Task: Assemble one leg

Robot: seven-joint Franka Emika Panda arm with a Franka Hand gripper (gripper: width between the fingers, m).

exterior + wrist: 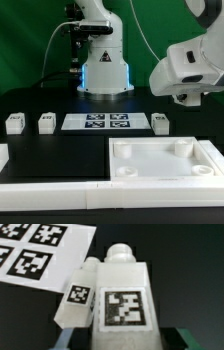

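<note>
**A:** Entry one: the leg (122, 297), tag face to the lens, peg end far. It is held above the bench near the marker board (35, 252), with a second leg (80, 296) just beside it.

**B:** Hand (125, 343)?

**A:** Only the fingers (68, 340) show, flanking the leg's base. Gripping, not merely straddling.

**B:** Handling?

**A:** Advised: keep this leg clear of the neighbour.

**B:** Room?

**A:** Open bench (60, 150) ahead. Square top (165, 150) has a raised rim. Two spare legs (15, 123) are well apart, on the exterior view's left.
</note>
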